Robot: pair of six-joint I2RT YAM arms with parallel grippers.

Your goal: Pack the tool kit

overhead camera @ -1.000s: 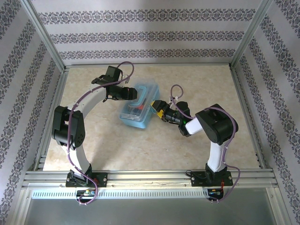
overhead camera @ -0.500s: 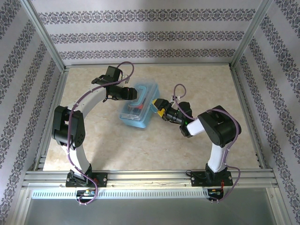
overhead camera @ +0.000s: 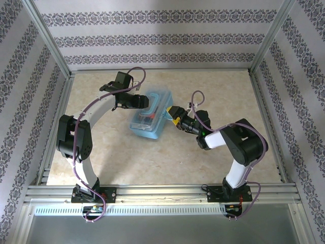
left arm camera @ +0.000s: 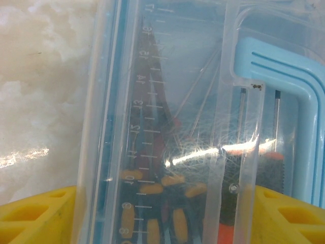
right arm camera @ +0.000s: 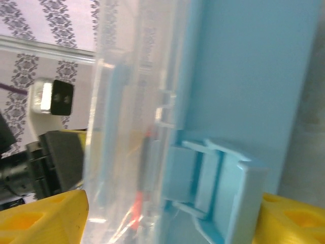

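Kit case (overhead camera: pixel 145 128), left tool (left arm camera: pixel 162 218) clamped across it, ruler marks (left arm camera: pixel 139 142) in wrist view; right tool (right arm camera: pixel 172 218) astride latch (right arm camera: pixel 223 188), not gripping

Tools inside the tool case (overhead camera: pixel 151 118) are too tiny from the top cam to name. On the left wrist cam the scratched, glary lid (left arm camera: pixel 172 101) smears them into orange and yellow blobs. The 2 yellow fingers (left arm camera: pixel 35 216) of the left gripper (left arm camera: pixel 165 223) get cropped at the bottom. The right wrist view's blurry, but the right gripper (right arm camera: pixel 172 218) isn't pinching the latch (right arm camera: pixel 223 188).

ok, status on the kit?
Left hand astride tool case. Right hand astride its latch edge. Grip unclear on left, none on right. Nothing blocking.
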